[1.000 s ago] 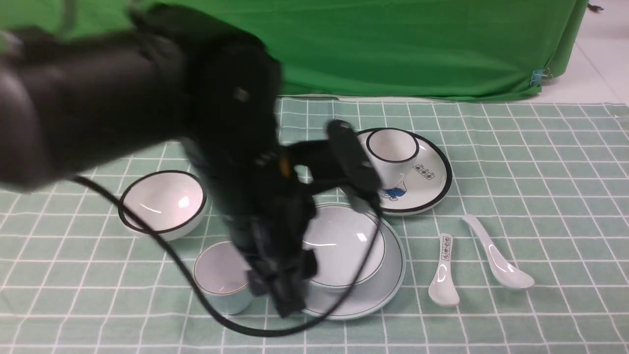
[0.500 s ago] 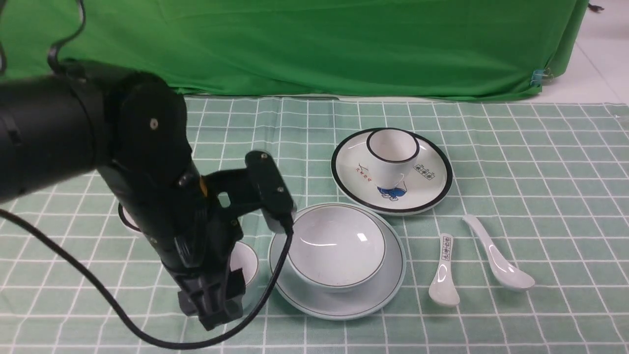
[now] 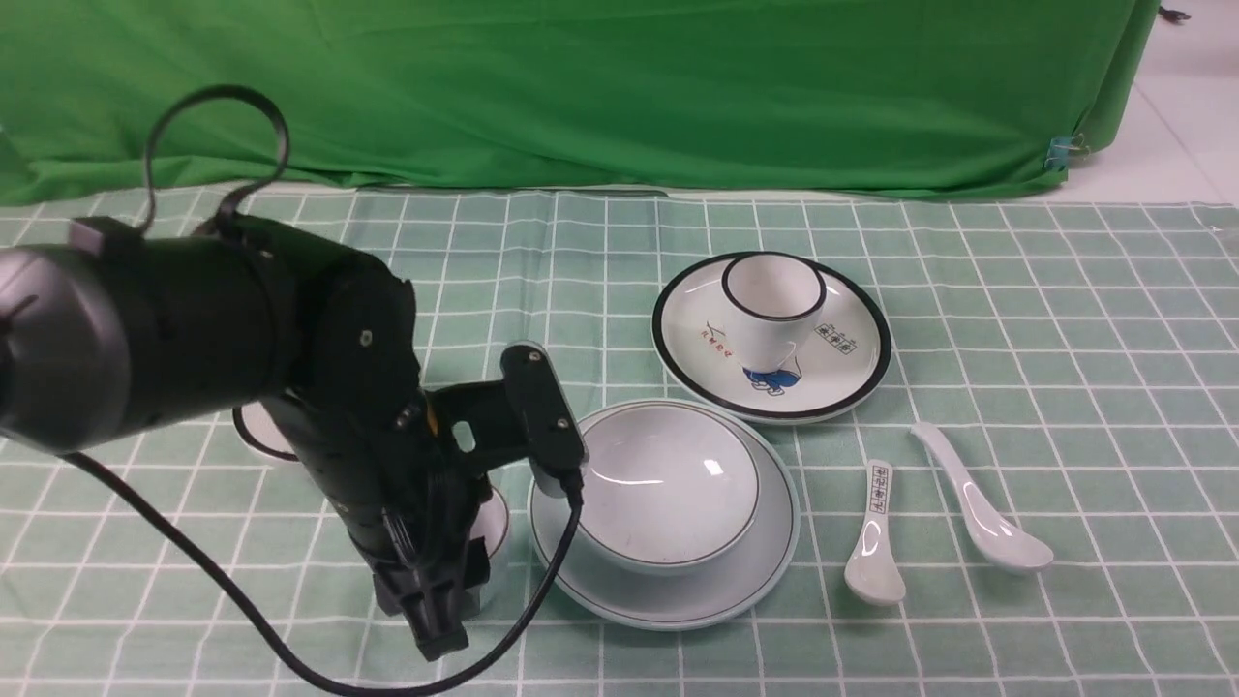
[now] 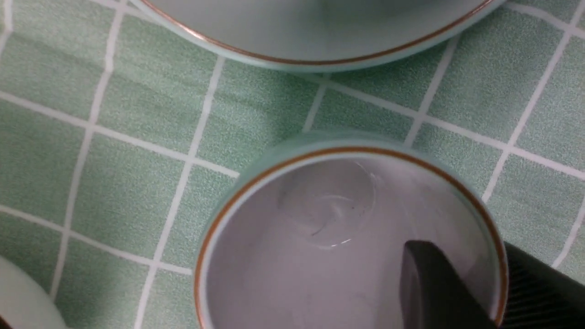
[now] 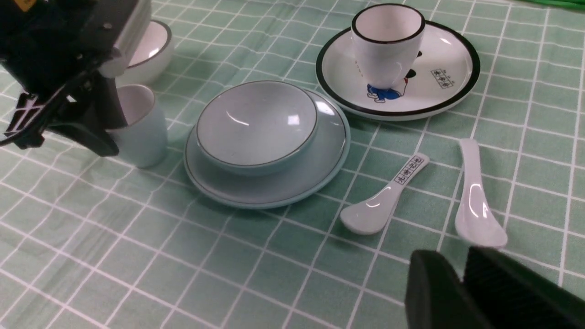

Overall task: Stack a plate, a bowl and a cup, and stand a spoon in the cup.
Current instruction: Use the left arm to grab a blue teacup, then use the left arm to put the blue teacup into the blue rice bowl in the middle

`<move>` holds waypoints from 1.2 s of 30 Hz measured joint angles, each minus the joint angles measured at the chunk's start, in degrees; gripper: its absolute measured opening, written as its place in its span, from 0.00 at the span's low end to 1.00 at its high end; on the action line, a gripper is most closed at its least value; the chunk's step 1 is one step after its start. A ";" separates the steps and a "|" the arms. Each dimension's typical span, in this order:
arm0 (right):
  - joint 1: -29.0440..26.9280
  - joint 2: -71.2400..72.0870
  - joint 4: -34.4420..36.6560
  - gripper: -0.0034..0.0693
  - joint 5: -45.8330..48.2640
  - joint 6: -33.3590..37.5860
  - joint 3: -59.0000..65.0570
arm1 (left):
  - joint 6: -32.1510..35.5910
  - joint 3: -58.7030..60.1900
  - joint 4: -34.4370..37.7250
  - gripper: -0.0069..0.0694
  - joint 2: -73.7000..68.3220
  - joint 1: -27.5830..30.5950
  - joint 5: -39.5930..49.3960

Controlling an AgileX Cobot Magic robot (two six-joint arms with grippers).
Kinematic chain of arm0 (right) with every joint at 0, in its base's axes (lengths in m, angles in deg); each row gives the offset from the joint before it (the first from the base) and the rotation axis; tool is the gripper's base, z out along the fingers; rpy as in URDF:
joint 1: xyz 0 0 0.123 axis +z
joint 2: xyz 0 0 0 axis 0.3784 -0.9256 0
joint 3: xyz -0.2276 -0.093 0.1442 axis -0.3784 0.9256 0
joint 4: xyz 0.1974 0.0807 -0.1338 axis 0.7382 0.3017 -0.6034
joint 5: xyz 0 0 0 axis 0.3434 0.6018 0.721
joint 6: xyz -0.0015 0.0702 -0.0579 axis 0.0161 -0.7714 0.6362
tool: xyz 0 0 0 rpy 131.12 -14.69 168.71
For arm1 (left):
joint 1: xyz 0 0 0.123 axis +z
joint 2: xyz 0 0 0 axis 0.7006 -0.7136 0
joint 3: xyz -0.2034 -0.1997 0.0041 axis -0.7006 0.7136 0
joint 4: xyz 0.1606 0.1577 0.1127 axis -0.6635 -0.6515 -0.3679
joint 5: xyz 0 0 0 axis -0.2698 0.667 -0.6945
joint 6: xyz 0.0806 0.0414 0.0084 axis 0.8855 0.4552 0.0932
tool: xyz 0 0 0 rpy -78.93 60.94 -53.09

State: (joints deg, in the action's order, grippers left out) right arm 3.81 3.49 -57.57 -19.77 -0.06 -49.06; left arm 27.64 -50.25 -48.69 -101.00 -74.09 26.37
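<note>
Cup: a small handleless pale blue-green ceramic cup (image 5: 141, 132), glossy, white inside, with a thin dark line round the rim. It stands upright on the green-and-white checked tablecloth (image 3: 1065, 339), mouth up, long axis vertical. It is to the left of the large round pale blue-green plate (image 3: 760, 571), just beside its rim but apart from it; the left wrist view shows a strip of cloth between them.

My left claw (image 5: 112, 137) comes onto the cup from above. One black finger (image 4: 429, 283) is inside against the wall and the other outside, pinching the wall on the side away from the plate. My right claw (image 5: 464, 269) hangs over the near right of the cloth, fingers almost together, nothing between them.

The pale blue-green glossy bowl (image 3: 668, 484) sits centred on the plate, mouth up.

Edges: a white black-rimmed bowl (image 5: 151, 50) lies beyond the cup, near it, largely hidden by my left arm in the front view. A white plate with a thick black rim (image 3: 678, 358) lies beyond the pale plate, close but not touching, and carries a white black-rimmed cup (image 3: 772, 300).

The long plain pale ceramic spoon (image 3: 978, 503) lies flat, hollow up, right of the plate — handle pointing away from me and slightly left, scoop toward me. A shorter white spoon with a printed handle (image 3: 871, 542) lies between it and the plate, apart from both.

Open room — bare cloth right of the spoons and along the near edge.
</note>
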 joint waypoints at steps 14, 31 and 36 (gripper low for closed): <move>0.00 0.00 0.00 0.24 -0.24 0.20 0.00 | -3.81 -21.98 -1.46 0.13 -1.54 -9.56 10.42; 0.00 0.00 0.00 0.24 -0.07 0.26 0.00 | -1.66 -33.44 -2.94 0.13 -18.98 -10.99 12.53; 0.00 0.00 0.00 0.24 -0.05 0.26 0.00 | -1.66 -33.50 -2.94 0.13 -20.34 -10.99 11.48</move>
State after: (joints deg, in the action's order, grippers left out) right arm 3.81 3.49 -57.57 -19.82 0.19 -49.06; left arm 25.98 -83.75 -51.64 -121.34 -85.07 37.85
